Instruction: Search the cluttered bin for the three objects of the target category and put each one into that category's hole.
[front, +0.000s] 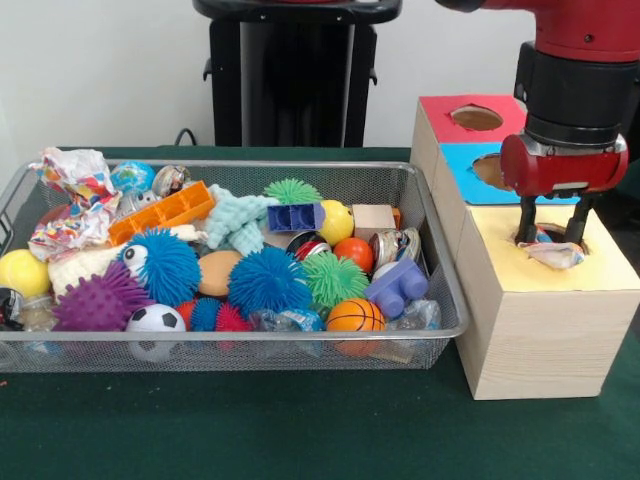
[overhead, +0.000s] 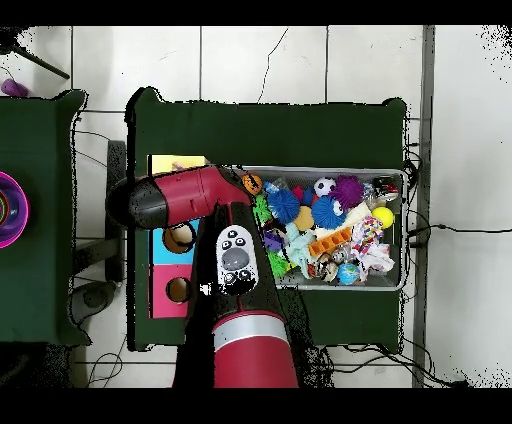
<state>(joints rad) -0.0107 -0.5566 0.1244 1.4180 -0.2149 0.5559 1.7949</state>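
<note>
My gripper (front: 550, 238) hangs over the hole (front: 548, 236) in the pale yellow top of the wooden box (front: 610, 265) at the right. It is open around a crumpled printed paper wad (front: 552, 255) that sits at the hole's front rim between the fingertips. Two more paper wads (front: 75, 175) (front: 62, 232) lie at the left end of the wire mesh bin (front: 440, 330). In the overhead view the arm (overhead: 190, 195) covers the gripper and most of the yellow box (overhead: 176, 162); the bin (overhead: 402, 230) lies to its right.
The bin holds spiky rubber balls (front: 268, 280), a mint fuzzy toy (front: 238, 220), an orange tray (front: 165, 212), small sport balls and blocks. A blue-topped box (front: 455, 165) and a red-topped box (front: 440, 108) stand behind the yellow one. The pedestal (front: 295, 70) is at the back.
</note>
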